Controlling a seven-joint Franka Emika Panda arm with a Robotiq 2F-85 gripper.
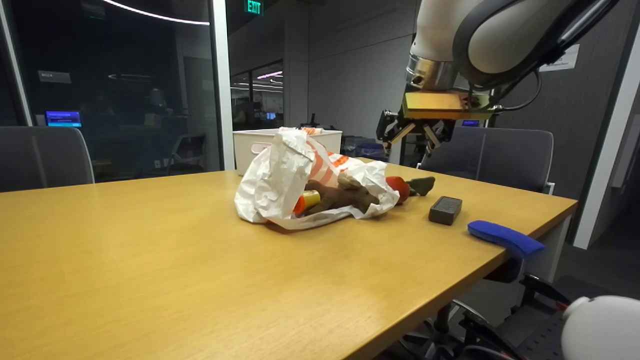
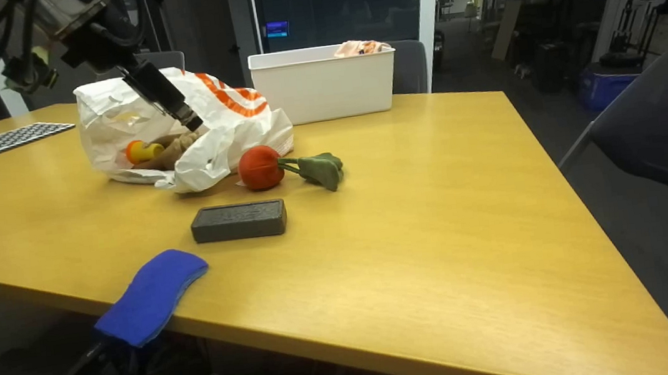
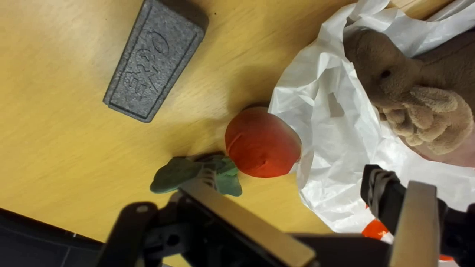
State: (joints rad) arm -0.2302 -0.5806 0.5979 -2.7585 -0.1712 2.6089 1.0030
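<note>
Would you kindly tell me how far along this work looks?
Perhaps done: the brown plush toy and yellow-orange cylinder lie in the white plastic bag. In hand: nothing; the open black gripper hangs in midair. Perhaps left: the round red toy vegetable with green leaves and dark grey rectangular block lie outside the bag.

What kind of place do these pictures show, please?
Most likely an office, perhaps a meeting room. A broad wood-coloured table has dark office-style chairs beside it, and a lit green EXIT sign shows in the background of an exterior view.
</note>
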